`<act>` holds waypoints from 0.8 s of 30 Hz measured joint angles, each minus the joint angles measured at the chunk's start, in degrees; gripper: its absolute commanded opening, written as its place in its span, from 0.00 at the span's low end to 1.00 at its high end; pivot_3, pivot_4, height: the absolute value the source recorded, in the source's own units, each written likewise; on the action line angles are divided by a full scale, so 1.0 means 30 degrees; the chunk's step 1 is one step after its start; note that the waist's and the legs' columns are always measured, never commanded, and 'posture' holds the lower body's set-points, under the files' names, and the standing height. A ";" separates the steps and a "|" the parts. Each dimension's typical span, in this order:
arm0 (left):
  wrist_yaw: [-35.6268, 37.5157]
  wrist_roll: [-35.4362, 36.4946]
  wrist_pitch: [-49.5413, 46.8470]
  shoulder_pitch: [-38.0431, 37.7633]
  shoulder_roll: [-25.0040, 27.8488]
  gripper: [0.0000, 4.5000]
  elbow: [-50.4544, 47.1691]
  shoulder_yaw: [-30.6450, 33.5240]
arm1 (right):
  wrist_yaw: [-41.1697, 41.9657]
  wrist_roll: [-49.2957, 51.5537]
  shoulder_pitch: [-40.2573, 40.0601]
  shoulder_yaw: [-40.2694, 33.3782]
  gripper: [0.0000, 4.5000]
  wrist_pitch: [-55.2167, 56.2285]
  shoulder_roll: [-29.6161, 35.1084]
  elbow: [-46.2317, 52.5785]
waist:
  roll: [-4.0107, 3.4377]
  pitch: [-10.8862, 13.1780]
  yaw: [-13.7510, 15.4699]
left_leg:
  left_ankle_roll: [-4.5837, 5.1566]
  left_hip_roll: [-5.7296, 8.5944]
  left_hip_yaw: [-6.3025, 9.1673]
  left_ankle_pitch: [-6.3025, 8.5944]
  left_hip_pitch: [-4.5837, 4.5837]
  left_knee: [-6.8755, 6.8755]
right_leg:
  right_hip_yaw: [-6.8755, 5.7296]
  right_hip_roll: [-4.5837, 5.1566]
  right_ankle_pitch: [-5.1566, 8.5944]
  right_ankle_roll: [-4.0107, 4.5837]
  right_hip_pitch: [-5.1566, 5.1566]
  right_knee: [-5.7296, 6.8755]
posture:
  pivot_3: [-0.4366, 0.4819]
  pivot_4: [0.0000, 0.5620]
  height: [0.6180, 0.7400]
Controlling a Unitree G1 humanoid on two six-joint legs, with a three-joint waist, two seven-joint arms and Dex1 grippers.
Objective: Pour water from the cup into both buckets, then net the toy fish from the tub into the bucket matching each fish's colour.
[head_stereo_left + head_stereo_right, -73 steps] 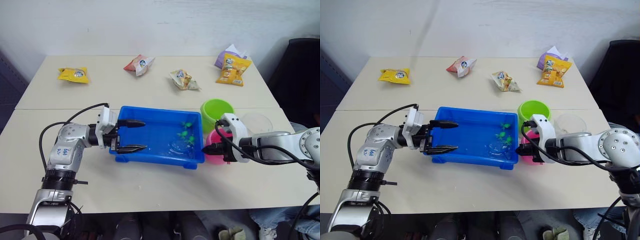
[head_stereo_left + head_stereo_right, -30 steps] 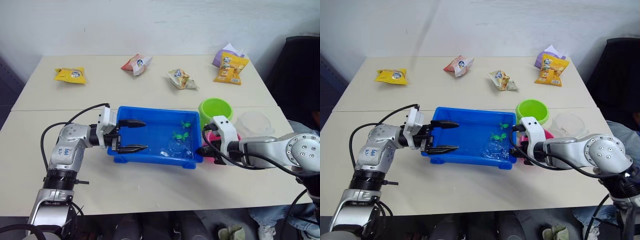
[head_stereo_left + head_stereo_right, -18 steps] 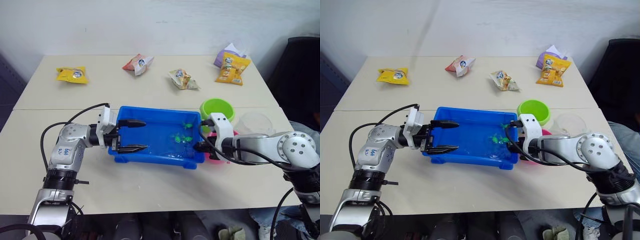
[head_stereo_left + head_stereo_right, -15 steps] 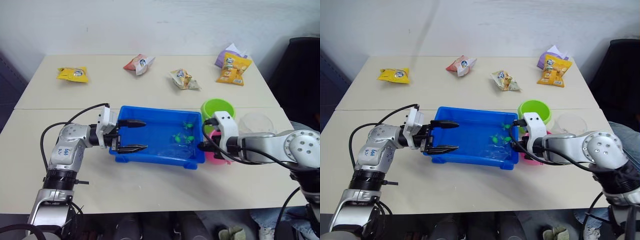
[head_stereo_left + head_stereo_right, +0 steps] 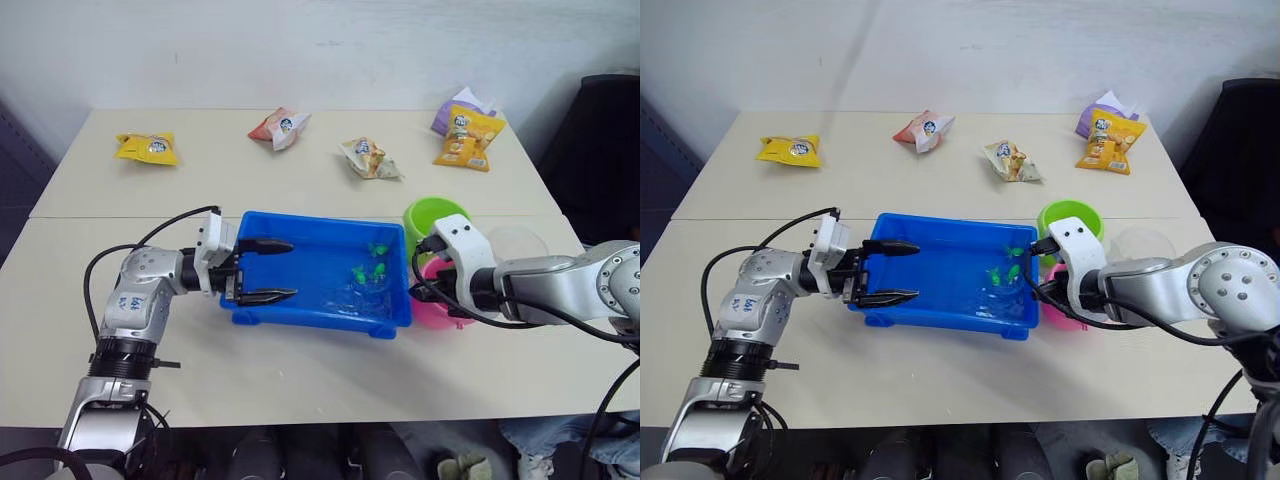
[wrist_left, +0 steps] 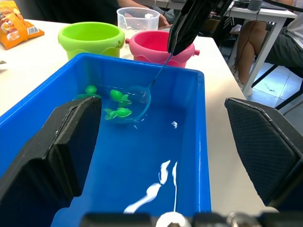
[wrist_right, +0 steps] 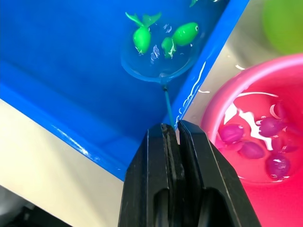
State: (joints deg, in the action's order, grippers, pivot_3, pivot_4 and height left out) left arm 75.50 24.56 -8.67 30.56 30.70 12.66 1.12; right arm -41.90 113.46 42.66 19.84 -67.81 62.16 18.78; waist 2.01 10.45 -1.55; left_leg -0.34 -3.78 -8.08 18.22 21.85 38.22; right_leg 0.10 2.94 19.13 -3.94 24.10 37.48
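- R gripper [image 7: 176, 135] is clamping the net's thin handle between its two black fingers, jaws pressed nearly together; it's hanging over the gap between tub [image 5: 300, 310] and pink bucket [image 5: 438, 310].
- Net [image 7: 158, 59] is sitting hoop-down in the tub's water at the end nearest the buckets, w/ green fish [image 7: 141, 38] lying over the mesh – two clear, maybe a third smaller one.
- Handle is looking like thin wire, prob. springy: hoop likely wobbling on the lift, so gripping low near the hoop would be steadier than at the tip.
- Fish are tiny, wet, light plastic – likely sliding off a tilted rim; keeping hoop level is mattering.
- L gripper [image 5: 262, 270] is spread wide, holding nothing, fingers reaching over the tub's opposite end.
- Pink bucket is already holding water + several pink fish [image 7: 258, 137]. Green bucket [image 5: 432, 215] is standing just behind it, cup [image 5: 515, 243] beside them.
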 measured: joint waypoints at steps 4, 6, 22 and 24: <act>-0.0080 -0.0002 0.0017 0.0006 -0.0083 1.00 0.0179 0.0000 | -0.0062 -0.0927 0.0747 0.0442 0.00 -0.0506 -0.0003 0.0427 | -0.0004 -0.0002 0.0010 | 0.0028 0.0016 0.0004 -0.0018 0.0169 0.0053 | -0.0024 0.0037 -0.0010 -0.0016 0.0163 0.0045 | 0.48 0.27 0.99; -0.0105 -0.0002 0.0023 0.0006 -0.0083 1.00 0.0270 0.0001 | 0.0161 -0.1471 0.0919 0.0618 0.00 -0.0789 -0.0010 0.0583 | -0.0004 -0.0002 0.0013 | 0.0035 0.0025 0.0005 -0.0018 0.0181 0.0055 | -0.0037 0.0054 -0.0010 -0.0016 0.0164 0.0040 | 0.48 0.27 0.99; -0.0144 -0.0003 0.0191 0.0076 -0.0093 1.00 0.0400 0.0009 | 0.5968 -1.0271 0.1498 0.1239 0.00 -0.4396 -0.2346 0.2147 | -0.0006 -0.0004 0.0020 | 0.0075 0.0057 0.0012 -0.0012 0.0196 0.0075 | -0.0064 0.0089 -0.0026 -0.0045 0.0158 0.0034 | 0.48 0.27 0.99; -0.0156 -0.0003 0.0193 0.0074 -0.0092 1.00 0.0399 0.0010 | 0.6840 -1.1309 0.1493 0.1228 0.00 -0.4621 -0.2676 0.2222 | -0.0006 -0.0004 -0.0001 | 0.0075 0.0057 0.0011 -0.0012 0.0195 0.0076 | -0.0065 0.0087 -0.0026 -0.0045 0.0158 0.0036 | 0.48 0.27 0.99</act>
State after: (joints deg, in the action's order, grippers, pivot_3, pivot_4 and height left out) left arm 75.04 24.56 -8.09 30.78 30.42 13.86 1.16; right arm -21.38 79.53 47.14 23.52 -81.67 54.13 25.45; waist 1.99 10.44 -1.56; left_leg -0.12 -3.61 -8.05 18.19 22.43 38.45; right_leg -0.10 3.20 19.06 -4.07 24.57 37.58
